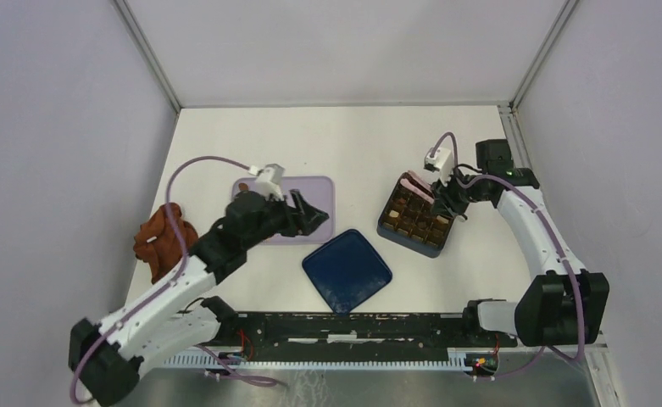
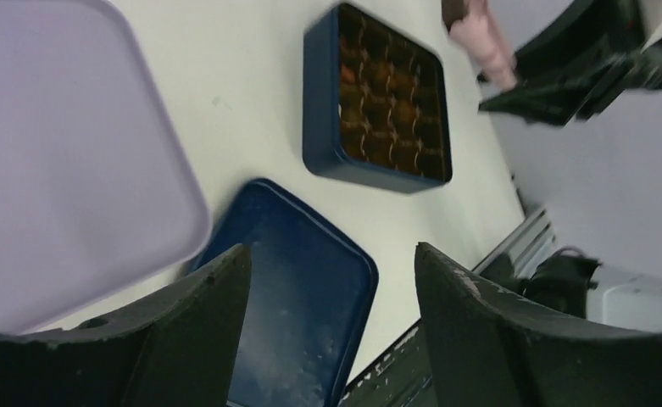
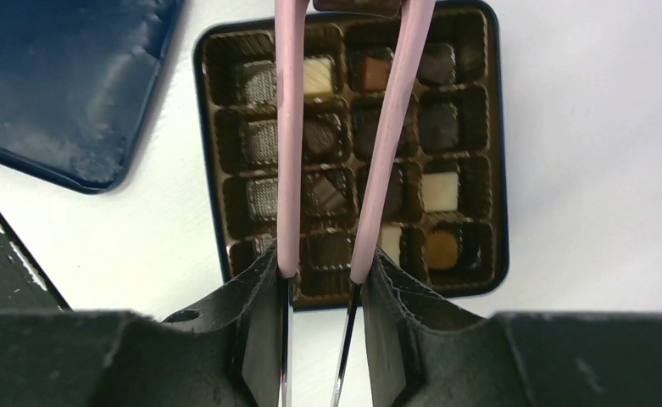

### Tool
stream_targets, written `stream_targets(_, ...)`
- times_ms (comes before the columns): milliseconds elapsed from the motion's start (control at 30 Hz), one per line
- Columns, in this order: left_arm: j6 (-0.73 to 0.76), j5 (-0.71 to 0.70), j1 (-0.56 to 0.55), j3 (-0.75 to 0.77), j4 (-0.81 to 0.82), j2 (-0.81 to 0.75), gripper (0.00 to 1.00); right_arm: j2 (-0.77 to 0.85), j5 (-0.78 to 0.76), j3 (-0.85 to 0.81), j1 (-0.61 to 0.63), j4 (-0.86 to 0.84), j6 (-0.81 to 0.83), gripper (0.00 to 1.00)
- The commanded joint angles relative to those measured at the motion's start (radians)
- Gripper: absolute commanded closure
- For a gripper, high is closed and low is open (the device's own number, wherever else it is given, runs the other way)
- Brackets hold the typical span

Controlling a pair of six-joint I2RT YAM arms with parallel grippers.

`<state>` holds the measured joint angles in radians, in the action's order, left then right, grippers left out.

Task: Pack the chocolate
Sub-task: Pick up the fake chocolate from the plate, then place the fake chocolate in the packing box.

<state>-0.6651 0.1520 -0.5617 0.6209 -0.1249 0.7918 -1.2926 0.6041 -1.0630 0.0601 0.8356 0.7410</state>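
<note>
Right tool (image 3: 320, 275) is closed narrow on the long pink plastic tongs (image 3: 290, 136), gripping both limbs near their base. The limbs reach out over the dark blue square box with the brown compartment insert (image 2: 320, 102). At the tong tips, at the very edge of the right wrist view, a dark brown piece (image 3: 357, 5) appears to be pinched, though only a sliver of it shows.

Left tool (image 2: 331, 254) stands wide with nothing between its fingers. It hovers over the near edge of the lilac rectangular plastic tray (image 2: 73, 153) and the dark blue lid (image 1: 347, 270), which lies flat on the white desk (image 1: 353, 144) just beside the box.

The chocolate (image 3: 440, 191), in dark, mid-brown and cream pieces, sits in the box's compartments. Most of the cells I can see are filled. The tong limbs cover several others, so I cannot tell which are vacant.

Finding: the step in hand is carrying a piece to the box with the tongs.

Requirement for the next move: line the tips up over a vacant compartment, lower them until the piece is inside its walls, then ease my right grip so the limbs spring apart. My left tool is well placed for the lid once packing is complete.
</note>
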Motion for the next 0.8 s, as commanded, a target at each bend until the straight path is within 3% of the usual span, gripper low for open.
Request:
stream_targets(0,0.017,-0.257,-0.220,0.140,0.105,0.273,0.27,0.036,0.057,0.020,-0.090,0.044,0.093,0.85)
stream_targets(233,0.117,-0.226,-0.285,0.432,0.162,0.774,0.41,0.036,0.062,0.059,-0.204,0.079,0.175,0.85)
stream_targets(400,0.164,-0.186,-0.294,0.649,0.093,1.014,0.48,0.020,0.072,0.067,-0.259,0.112,0.231,0.86)
stream_targets(767,0.190,-0.128,-0.303,0.842,0.014,1.220,0.62,-0.009,0.093,0.065,-0.309,0.135,0.279,0.86)
